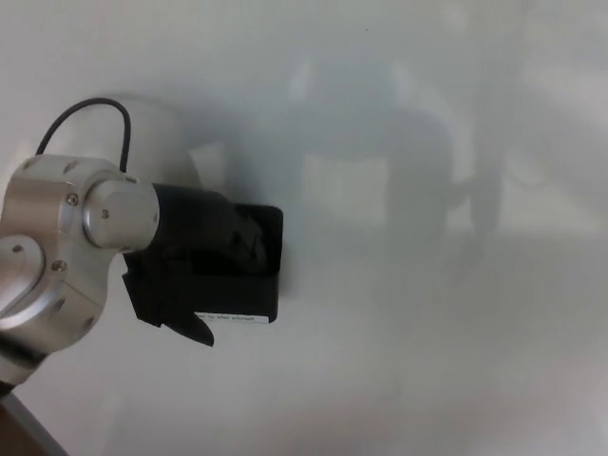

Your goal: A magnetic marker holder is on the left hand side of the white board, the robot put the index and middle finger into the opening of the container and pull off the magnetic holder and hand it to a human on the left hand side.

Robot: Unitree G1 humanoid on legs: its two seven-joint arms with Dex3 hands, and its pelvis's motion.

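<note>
The black magnetic marker holder point(264, 285) sticks to the whiteboard point(427, 361) at centre left, with a white label strip along its bottom edge. My left hand point(195, 252) comes in from the left on a silver wrist point(57, 256). Two black fingers point(242, 245) reach into the holder's top opening. The thumb point(198, 330) pokes out below its lower left corner. The hand covers the holder's left half, and black on black hides the exact contact. My right hand is out of the picture.
A thin black cable point(95, 112) loops above the wrist. The whiteboard's grey lower left edge point(21, 426) shows at the picture's bottom corner. Faint reflections lie across the board's middle and right.
</note>
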